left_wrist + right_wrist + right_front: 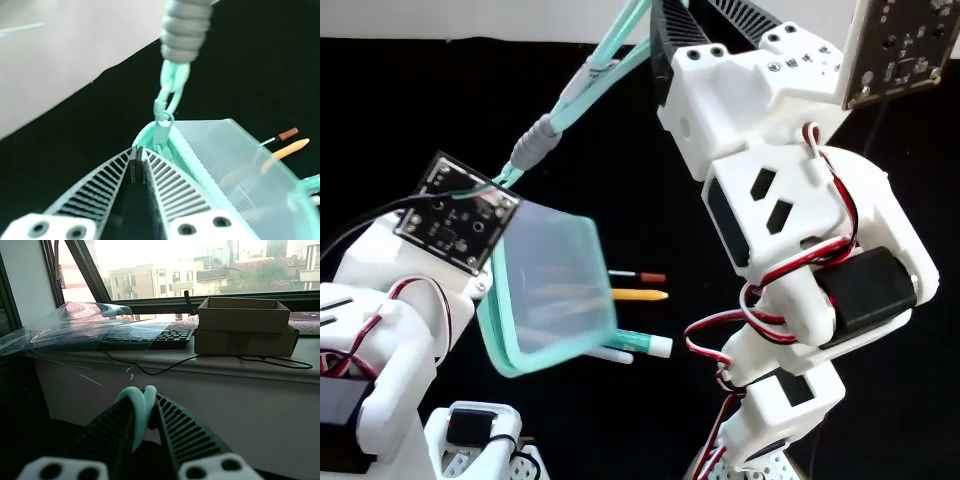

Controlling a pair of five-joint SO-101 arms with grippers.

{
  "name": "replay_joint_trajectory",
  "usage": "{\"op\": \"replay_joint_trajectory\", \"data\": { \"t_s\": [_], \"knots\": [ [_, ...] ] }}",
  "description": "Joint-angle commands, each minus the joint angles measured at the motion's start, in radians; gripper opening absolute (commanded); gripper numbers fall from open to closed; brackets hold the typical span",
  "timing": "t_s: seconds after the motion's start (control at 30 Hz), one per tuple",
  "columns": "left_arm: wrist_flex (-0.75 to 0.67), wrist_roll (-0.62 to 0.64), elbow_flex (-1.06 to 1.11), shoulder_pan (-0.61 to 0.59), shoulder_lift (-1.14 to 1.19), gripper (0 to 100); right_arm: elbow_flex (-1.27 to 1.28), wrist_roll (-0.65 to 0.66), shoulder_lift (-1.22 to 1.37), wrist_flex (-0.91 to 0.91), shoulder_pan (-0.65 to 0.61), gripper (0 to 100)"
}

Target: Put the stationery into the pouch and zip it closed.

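Observation:
A translucent teal-edged pouch point(555, 295) hangs tilted above the black table. My left gripper point(139, 154) is shut on the pouch's zipper edge point(150, 131), right beside the zipper pull point(162, 131). From the pull, a teal strap point(610, 62) with a grey ribbed bead point(186, 27) runs up to my right gripper point(142, 407), which is shut on the strap's loop point(136, 402). A red-capped pen point(642, 277), an orange pencil point(642, 295) and a teal-and-white pen point(645, 343) stick out past the pouch's edge. I cannot tell if they are inside it.
The right arm's white body point(800, 240) takes up the right side of the high view. The left arm's base point(380, 340) sits at the lower left. A pale wall point(60, 55) runs along the table's far edge, below a sill with a cardboard box point(245, 325).

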Motion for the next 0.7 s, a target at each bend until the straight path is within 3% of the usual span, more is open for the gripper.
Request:
{"op": "replay_joint_trajectory", "data": {
  "t_s": [0.0,0.4,0.67],
  "knots": [
    [0.012,0.072,-0.010,-0.061,-0.002,1,-0.024,-0.003,-0.012,0.008,0.056,0.6],
    [-0.032,0.322,-0.004,-0.094,-0.001,1,-0.025,-0.005,-0.013,0.197,0.143,0.6],
    [-0.077,0.374,-0.002,-0.094,0.005,1,-0.025,-0.006,-0.016,0.271,0.131,0.6]
  ]
}}
